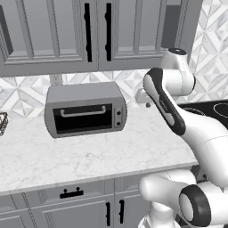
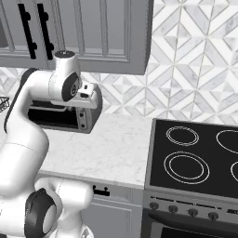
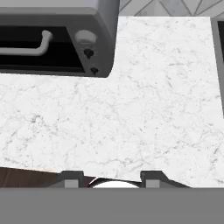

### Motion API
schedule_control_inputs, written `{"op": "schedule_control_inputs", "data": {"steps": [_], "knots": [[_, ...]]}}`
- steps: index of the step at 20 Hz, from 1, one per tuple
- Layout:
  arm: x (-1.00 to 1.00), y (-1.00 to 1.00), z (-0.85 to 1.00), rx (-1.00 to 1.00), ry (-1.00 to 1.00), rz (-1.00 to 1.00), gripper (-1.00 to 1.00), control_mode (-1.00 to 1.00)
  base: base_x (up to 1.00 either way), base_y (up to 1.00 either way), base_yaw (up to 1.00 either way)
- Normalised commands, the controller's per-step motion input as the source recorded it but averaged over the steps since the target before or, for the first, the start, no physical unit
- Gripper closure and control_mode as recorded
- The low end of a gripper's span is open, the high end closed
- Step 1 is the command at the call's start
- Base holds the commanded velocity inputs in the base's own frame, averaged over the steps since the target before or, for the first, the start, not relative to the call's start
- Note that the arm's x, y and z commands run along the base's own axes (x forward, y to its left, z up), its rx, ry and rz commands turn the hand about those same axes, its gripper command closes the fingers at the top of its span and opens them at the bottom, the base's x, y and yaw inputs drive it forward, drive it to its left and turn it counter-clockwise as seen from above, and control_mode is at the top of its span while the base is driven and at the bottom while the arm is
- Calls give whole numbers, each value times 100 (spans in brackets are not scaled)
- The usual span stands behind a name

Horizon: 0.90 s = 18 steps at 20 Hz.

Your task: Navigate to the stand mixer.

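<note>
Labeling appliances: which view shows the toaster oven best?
Left base view: the toaster oven shows whole, with door, handle and knobs. In the right base view the arm hides most of it, leaving its right end and part of the door. The hand view crops it to a lower corner with two knobs.

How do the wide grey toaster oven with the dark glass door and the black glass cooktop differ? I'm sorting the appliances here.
The wide grey toaster oven with the dark glass door is a boxy unit standing on the white marble counter; the black glass cooktop lies flat, level with the counter. The toaster oven has a pale bar handle and two small knobs; the cooktop bears white burner rings. The toaster oven is left of the cooktop. Both have dark glass.
</note>
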Motion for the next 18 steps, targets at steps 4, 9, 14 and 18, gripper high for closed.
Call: {"op": "schedule_control_inputs", "data": {"steps": [4,9,14,18], "knots": [[-36,0,-8,0,0,0,-100,-100,0,0,0],[-54,0,-24,0,2,0,-100,-100,0,0,0],[-50,0,-31,-1,5,0,-100,-100,0,0,0],[-37,0,-39,-2,10,0,-100,-100,0,0,0]]}}
